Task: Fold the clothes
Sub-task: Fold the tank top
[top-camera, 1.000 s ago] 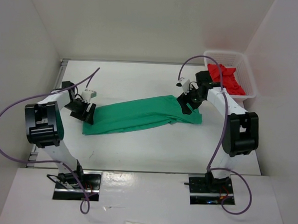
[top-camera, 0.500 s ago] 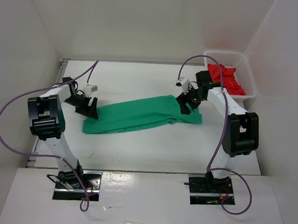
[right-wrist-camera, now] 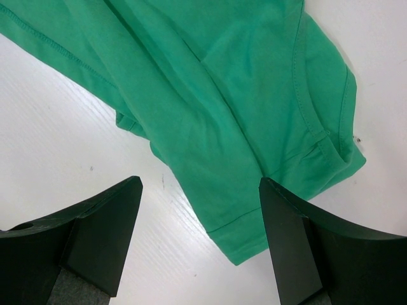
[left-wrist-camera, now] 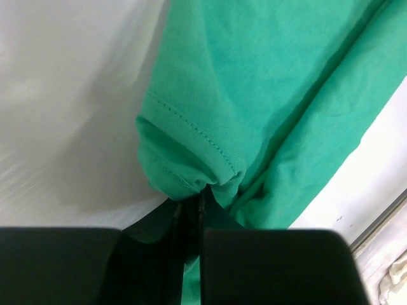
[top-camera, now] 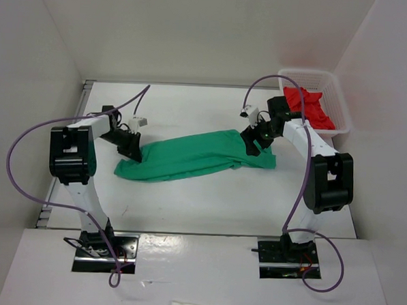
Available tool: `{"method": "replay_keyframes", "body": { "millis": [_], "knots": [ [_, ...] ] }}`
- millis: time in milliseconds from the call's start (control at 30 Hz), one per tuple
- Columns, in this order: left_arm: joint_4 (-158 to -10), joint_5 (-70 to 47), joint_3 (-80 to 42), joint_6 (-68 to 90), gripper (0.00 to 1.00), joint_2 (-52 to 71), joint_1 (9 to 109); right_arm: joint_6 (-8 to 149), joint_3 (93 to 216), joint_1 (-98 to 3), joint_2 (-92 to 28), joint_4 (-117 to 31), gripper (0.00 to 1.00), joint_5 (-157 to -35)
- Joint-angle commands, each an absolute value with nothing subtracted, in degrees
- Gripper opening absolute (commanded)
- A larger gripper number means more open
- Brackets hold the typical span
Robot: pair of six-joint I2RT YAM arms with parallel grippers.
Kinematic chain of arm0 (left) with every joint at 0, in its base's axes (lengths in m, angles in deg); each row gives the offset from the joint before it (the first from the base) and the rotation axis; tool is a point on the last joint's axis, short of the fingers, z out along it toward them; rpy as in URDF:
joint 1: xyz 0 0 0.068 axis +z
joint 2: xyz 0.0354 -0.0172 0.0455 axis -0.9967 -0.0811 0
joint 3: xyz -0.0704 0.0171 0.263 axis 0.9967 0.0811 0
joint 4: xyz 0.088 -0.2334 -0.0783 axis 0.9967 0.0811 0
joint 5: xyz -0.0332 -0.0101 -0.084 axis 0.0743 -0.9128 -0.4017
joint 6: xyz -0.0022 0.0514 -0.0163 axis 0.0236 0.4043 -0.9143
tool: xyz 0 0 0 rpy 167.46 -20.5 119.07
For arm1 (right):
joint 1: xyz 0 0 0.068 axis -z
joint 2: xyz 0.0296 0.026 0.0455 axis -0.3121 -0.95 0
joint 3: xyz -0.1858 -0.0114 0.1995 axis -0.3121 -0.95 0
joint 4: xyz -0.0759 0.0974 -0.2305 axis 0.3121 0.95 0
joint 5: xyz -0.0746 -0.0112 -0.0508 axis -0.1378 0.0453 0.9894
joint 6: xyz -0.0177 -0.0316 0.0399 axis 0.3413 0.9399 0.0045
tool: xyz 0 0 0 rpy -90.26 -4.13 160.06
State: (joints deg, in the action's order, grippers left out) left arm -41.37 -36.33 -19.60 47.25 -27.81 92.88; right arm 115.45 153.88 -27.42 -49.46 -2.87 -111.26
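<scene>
1. Shirt: bunched into a long green strip across table.
2. Left gripper: at shirt's left end, pinched narrow on a hem fold.
3. Right gripper: over shirt's right end, spread wide, gripping nothing.
4. Basket with red garment: beyond shirt's right end, well apart.
5. Purple cable: looping left of shirt, not touching.

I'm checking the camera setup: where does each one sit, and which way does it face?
Top external: above and behind the arms, looking down on the table; both arms show, the green T-shirt between them.
Left wrist: on the left arm, looking along the left gripper, shut on the T-shirt's edge.
Right wrist: on the right arm, looking down past the open right gripper at the T-shirt's other end.
Shared: all three show the T-shirt.
</scene>
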Motion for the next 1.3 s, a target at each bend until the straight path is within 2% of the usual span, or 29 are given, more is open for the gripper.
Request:
{"method": "replay_keyframes", "body": {
  "millis": [0,33,300,600,833,1000,1267],
  "knots": [
    [-42.4,-30.0,-16.1,48.7,0.08,-33.2,91.2,114.8,153.5,-27.7,-48.9,-4.7,0.82,-112.4],
    [-42.4,-30.0,-16.1,48.7,0.0,-33.2,91.2,114.8,153.5,-27.7,-48.9,-4.7,0.82,-112.4],
    [-39.7,-28.2,-17.5,50.5,0.0,-27.0,95.2,114.8,153.0,-27.7,-48.9,-4.7,0.82,-112.4],
    [-31.0,-25.1,-30.0,53.9,0.0,-25.2,104.9,114.8,152.5,-27.7,-48.9,-4.7,0.82,-112.4],
    [-26.3,-26.3,-42.2,54.5,0.0,-30.3,110.0,114.8,152.0,-27.7,-48.9,-4.7,0.82,-111.9],
    [-21.3,-28.5,-48.6,53.8,0.0,-33.0,109.5,114.8,151.4,-27.7,-48.9,-4.7,0.82,-111.9],
    [-20.7,-32.1,-48.7,50.3,0.0,-29.4,101.0,114.8,151.4,-27.7,-48.4,-5.3,0.82,-111.9]
  ]
}}
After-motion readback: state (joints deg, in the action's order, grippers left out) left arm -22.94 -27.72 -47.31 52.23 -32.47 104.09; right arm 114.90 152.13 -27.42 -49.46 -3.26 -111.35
